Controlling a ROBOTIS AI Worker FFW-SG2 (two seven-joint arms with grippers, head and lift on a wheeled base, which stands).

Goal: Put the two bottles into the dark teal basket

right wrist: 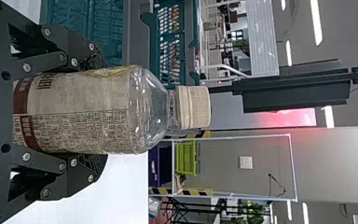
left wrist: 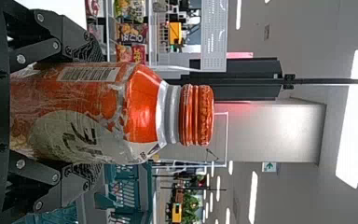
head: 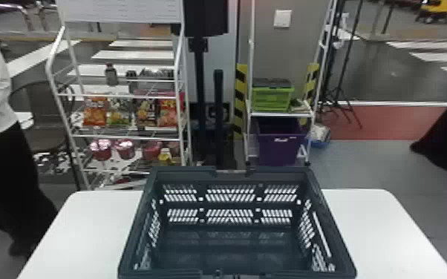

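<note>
Progress first: you've got both bottles gripped, neither one placed. Your left gripper is closed on the orange-capped bottle; your right gripper is closed on the cream-capped bottle. The dark teal basket sits on the white table, open side up, and you can see down to its floor in the head view: no bottle in there. So picking is done for both; carry over, lower, release and back off are what's left, twice. Call it around halfway, my guess.

Bottle vs fingers, left: body is between the two black fingers, one against each side, with the shoulder and orange cap sticking up above them. Bottle reads as upright. You can't see its base; the gripper hides it.

Right: same deal. Labelled body pinched between the fingers, clear shoulder and cream cap above, roughly upright, base hidden. Both grips look centred and firm enough, though that's a judgement.

Basket looks to be off on the inner side of each bottle, so you'd likely bring both inward over the rim. Clear that rim with the hidden bases before lowering, and don't let the two grippers crowd each other over the opening.
</note>
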